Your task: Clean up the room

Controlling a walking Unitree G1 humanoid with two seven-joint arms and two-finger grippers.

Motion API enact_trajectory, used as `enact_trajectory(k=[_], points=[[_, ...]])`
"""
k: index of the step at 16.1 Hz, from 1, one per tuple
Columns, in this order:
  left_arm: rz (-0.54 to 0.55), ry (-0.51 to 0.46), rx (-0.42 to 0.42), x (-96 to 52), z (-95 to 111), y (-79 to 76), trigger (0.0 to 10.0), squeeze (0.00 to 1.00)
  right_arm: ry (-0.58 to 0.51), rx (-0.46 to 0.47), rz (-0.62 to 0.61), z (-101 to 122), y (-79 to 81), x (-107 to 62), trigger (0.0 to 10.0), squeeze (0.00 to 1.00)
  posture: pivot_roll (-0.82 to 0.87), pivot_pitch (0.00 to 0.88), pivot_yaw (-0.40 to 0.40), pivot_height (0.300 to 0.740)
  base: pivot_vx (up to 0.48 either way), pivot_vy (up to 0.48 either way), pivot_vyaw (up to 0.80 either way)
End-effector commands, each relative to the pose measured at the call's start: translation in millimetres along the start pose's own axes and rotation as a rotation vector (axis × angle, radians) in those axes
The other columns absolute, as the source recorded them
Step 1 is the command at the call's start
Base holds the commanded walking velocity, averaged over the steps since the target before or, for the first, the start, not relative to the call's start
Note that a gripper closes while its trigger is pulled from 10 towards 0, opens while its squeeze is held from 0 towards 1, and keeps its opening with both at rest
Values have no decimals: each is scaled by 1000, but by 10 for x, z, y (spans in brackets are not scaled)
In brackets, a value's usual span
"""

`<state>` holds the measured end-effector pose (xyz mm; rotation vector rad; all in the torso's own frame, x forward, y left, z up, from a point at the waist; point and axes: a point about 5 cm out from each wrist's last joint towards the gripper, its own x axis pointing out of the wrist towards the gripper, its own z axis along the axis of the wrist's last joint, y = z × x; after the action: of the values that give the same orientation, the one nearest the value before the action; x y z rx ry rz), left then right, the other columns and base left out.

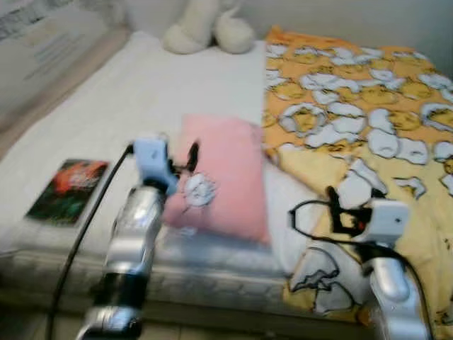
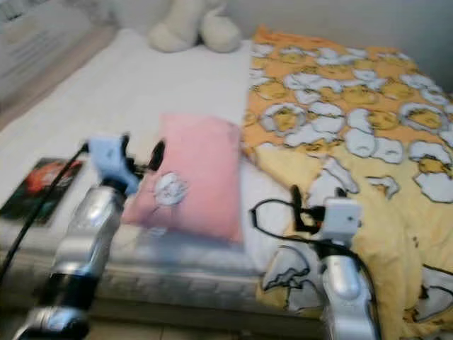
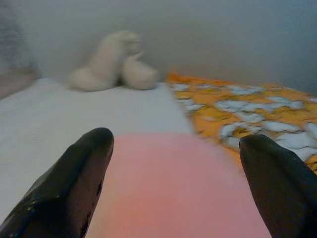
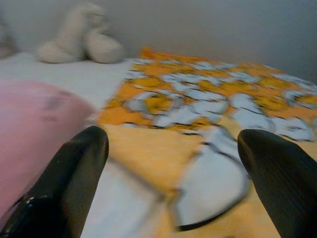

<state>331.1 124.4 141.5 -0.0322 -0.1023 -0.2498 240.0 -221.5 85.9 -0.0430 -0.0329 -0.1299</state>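
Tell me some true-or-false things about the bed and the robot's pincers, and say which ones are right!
1. A pink pillow lies on the bed. True.
2. The left pincer is squeezed shut. False: its two black fingers stand wide apart, with the pillow seen between them.
3. A white plush toy sits at the far end of the bed. True.
4. The blanket is plain blue. False: it is orange and yellow with a white cartoon print.
5. A book lies on the white sheet on the robot's left side. True.
6. The right pincer holds the plush toy. False: it is open and empty, facing the blanket.
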Motion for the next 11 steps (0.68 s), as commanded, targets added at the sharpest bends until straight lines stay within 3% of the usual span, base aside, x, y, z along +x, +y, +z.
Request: enact_trajectory(k=[1,2,3,5,7,9,11], points=[[4,8,37,55,36,46,10000,0,-33,33,0,108,34,94,10000,0,-31,0,11,732,0,0,0],[-31,48,54,216,91,22,10000,0,-30,69,-8,161,20,218,10000,0,-36,0,15,732,0,0,0],[-56,161,71,394,80,37,10000,0,-9,124,2,197,23,391,10000,0,-35,0,20,732,0,0,0],[-44,320,29,571,53,140,10000,0,55,202,37,199,37,674,10000,0,-41,0,33,732,0,0,0],[-31,425,-69,600,-21,227,10000,0,188,323,72,55,82,875,10000,0,-30,0,53,732,0,0,0],[-45,456,-107,601,-41,241,10000,0,243,403,81,-37,123,913,10000,0,-2,20,51,732,0,0,0],[-29,482,-147,598,-51,291,10000,0,278,460,102,-110,176,915,10000,0,14,108,47,732,0,0,0]])
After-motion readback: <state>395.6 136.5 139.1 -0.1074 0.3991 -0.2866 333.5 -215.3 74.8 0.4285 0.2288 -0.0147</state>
